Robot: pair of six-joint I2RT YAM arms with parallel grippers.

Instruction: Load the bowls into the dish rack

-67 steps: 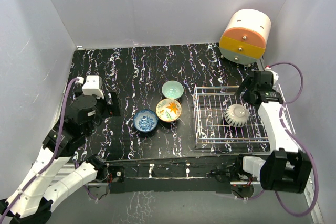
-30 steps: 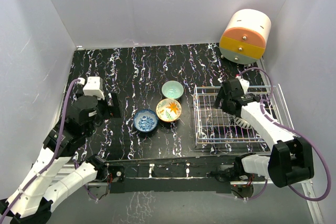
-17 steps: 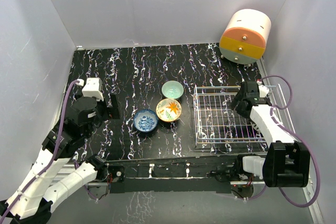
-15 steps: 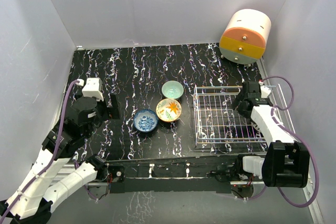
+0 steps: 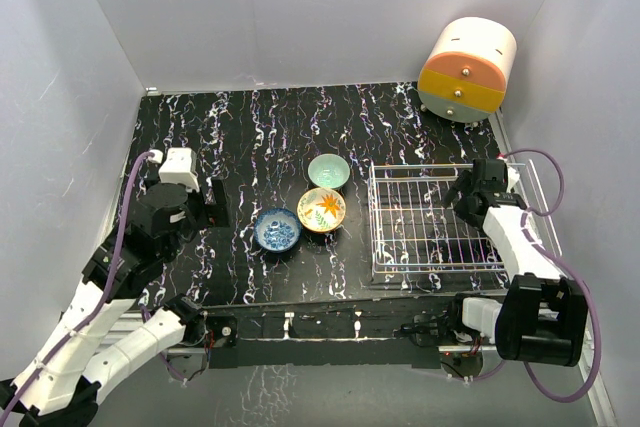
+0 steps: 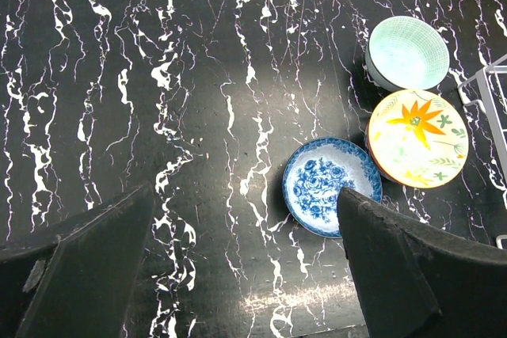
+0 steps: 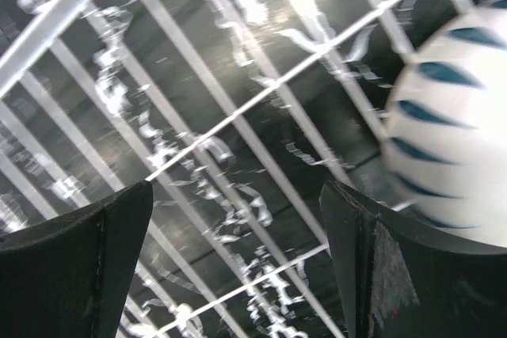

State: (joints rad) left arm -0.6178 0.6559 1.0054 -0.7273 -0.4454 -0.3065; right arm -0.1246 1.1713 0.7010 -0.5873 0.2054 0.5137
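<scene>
Where the task stood: one striped bowl (image 7: 451, 124) lay in the dish rack (image 5: 373, 222) at the right of the table (image 5: 250, 137); three sat outside, so loading looked mostly undone.
Dish rack: one.
Grippers: two; left gripper (image 6: 244, 191) and right gripper (image 7: 236, 187) both gaped, holding nothing.
Bowls: four; yellow bowl (image 5: 321, 209), blue bowl (image 5: 277, 229) and green bowl (image 5: 329, 170) clustered just left of the rack.

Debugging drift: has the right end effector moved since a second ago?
Yes, rightward: the right end effector went from the far middle of the dish rack to its right rim.
</scene>
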